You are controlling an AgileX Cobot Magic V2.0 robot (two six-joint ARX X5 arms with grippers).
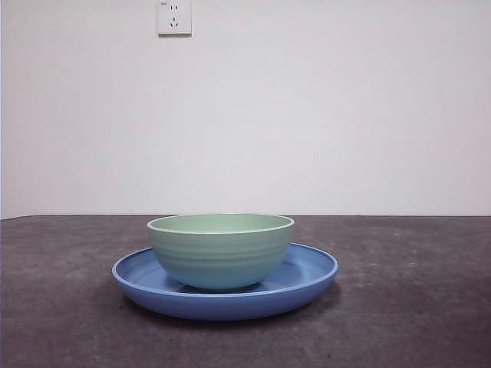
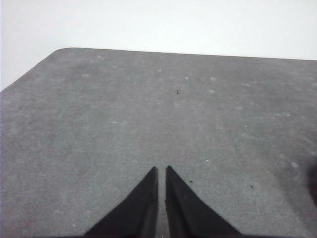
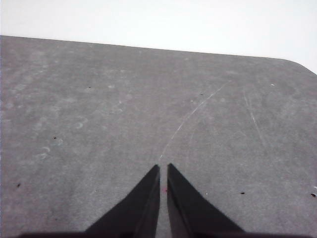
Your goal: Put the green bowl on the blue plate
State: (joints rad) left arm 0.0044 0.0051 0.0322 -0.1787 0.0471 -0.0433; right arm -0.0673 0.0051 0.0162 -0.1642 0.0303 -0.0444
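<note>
The green bowl (image 1: 221, 249) stands upright inside the blue plate (image 1: 307, 280) at the middle of the table in the front view. No arm shows in that view. My left gripper (image 2: 161, 169) is shut over bare grey table, holding nothing. My right gripper (image 3: 163, 167) is likewise shut and holds nothing, also over bare table. Neither wrist view shows the bowl or the plate.
The dark grey table (image 1: 61, 307) stretches to a white wall with a power socket (image 1: 174, 17). A rounded table corner (image 2: 62, 50) shows in the left wrist view, and another corner (image 3: 297, 63) in the right wrist view.
</note>
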